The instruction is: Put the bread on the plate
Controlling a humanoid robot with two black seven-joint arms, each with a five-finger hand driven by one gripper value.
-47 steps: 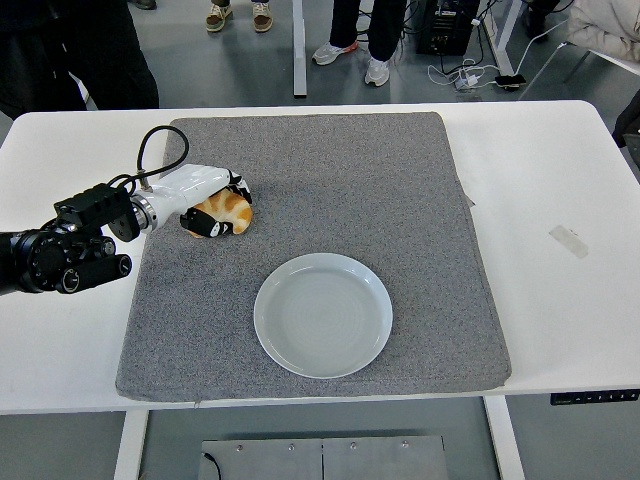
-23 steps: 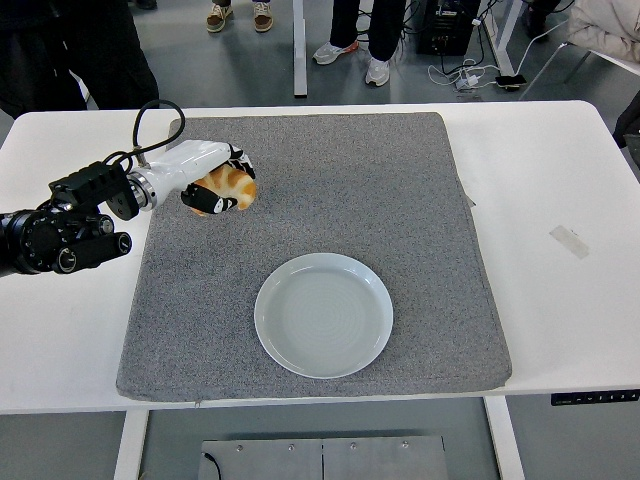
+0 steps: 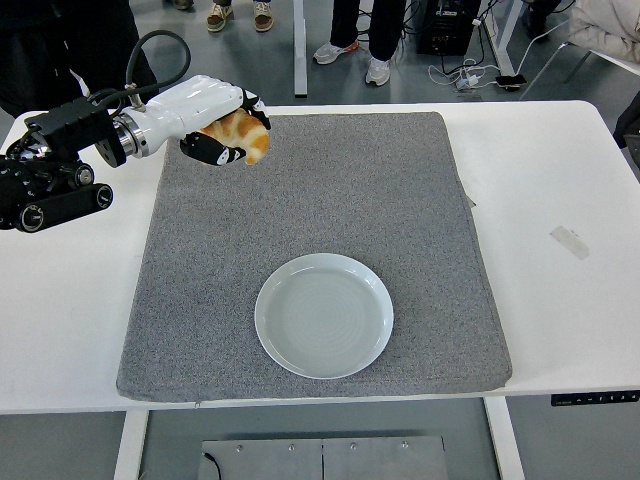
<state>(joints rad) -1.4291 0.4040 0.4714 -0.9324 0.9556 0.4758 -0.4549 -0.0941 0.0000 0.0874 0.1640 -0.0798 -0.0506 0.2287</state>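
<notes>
My left hand, white with black fingertips, is shut on a golden-brown piece of bread and holds it in the air above the far left part of the grey mat. A round pale plate sits empty on the mat near the front, well to the right of and nearer than the hand. The right arm is out of view.
The grey mat covers the middle of the white table. A small strip of tape lies on the table at the right. People's legs and shoes show beyond the far edge, with cables on the floor.
My left hand has lifted the bread off the mat and carried it up and toward the far edge, slightly to the right. The plate has not moved.
</notes>
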